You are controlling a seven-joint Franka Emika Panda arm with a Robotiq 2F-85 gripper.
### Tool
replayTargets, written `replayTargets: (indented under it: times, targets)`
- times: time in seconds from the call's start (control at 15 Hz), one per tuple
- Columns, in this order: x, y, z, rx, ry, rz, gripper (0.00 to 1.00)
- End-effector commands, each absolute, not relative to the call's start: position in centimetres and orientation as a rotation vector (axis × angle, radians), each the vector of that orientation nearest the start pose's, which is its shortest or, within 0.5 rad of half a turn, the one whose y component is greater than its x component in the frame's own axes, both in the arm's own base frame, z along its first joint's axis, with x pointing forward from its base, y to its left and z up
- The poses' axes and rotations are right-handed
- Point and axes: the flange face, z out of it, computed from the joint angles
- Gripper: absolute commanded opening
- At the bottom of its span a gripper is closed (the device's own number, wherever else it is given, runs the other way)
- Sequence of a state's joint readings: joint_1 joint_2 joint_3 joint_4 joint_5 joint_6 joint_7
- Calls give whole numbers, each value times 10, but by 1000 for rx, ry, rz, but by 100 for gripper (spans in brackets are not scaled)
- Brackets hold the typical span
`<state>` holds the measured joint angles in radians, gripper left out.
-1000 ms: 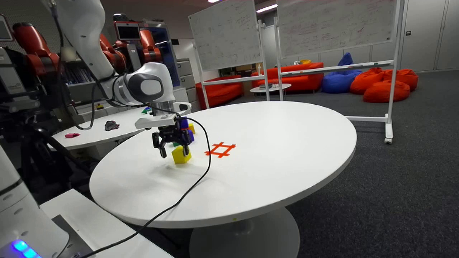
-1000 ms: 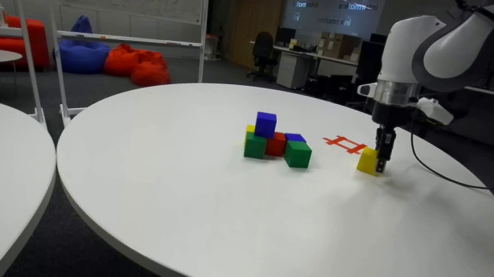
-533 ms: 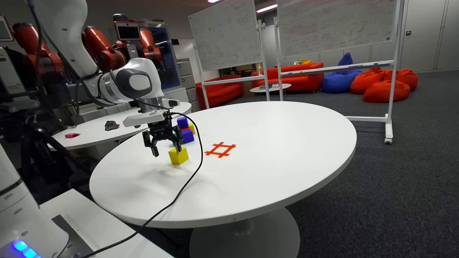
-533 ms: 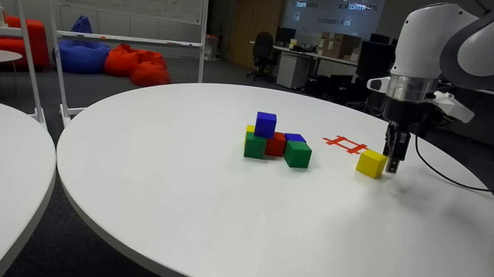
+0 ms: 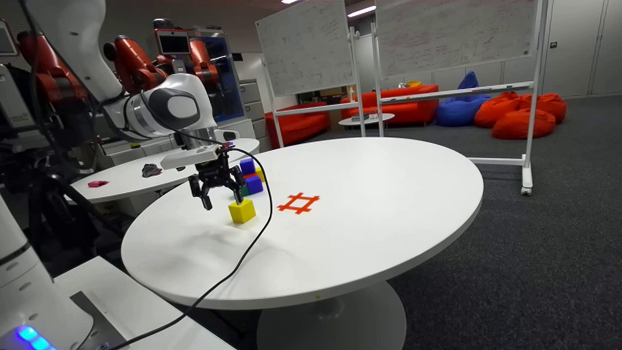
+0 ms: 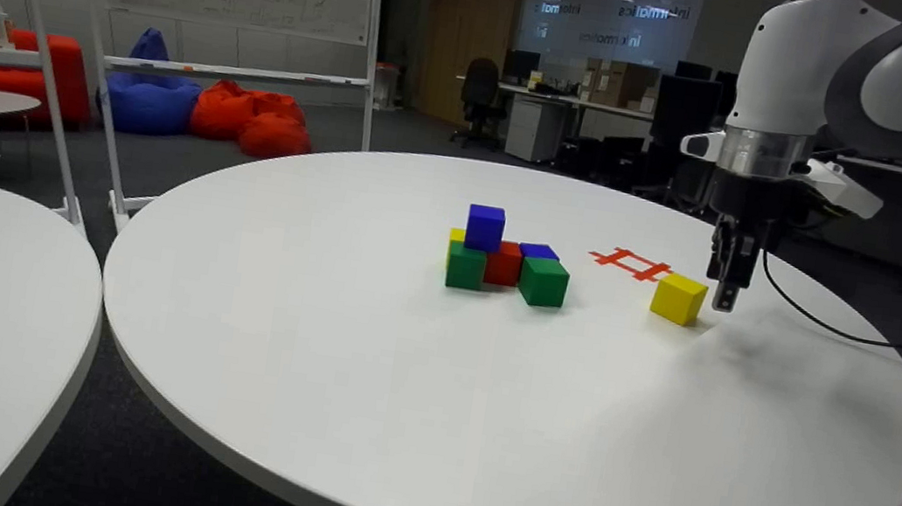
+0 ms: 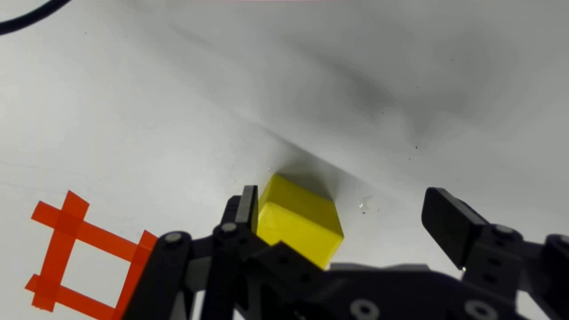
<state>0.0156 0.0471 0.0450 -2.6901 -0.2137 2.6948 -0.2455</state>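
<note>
A yellow cube lies flat on the white round table, also seen in both exterior views. My gripper stands wide open just above the tabletop with nothing held between its fingers. Of all the objects, this cube is nearest to it. In the wrist view the left finger covers the cube's left edge, and the gripper body hides its lower corner. An exterior view shows a small gap between the gripper and the cube. Beside the cube, orange-red tape marks a square on the table.
Farther along the table sits a cluster of cubes: a blue cube on top, with a green cube, a red cube and others around. A black cable runs from the arm across the table. Whiteboards stand behind.
My gripper has backed away from the yellow cube and risen slightly, staying open. The cube has shifted a little and, tilted-looking before, now rests flat. The cluster has not moved.
</note>
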Motion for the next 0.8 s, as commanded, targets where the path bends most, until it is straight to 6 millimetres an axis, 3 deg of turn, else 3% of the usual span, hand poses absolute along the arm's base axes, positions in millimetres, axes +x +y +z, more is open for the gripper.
replayTargets:
  times: [0.0,0.4,0.6,0.67,0.73]
  targets:
    - [406,32,214,-3122,-799,82,100]
    - [383,48,247,-3120,-922,-181,100]
    - [359,61,264,-3116,-1035,-322,100]
    - [391,73,275,-3121,-1056,-366,100]
    - [387,77,282,-3126,-1076,-414,100]
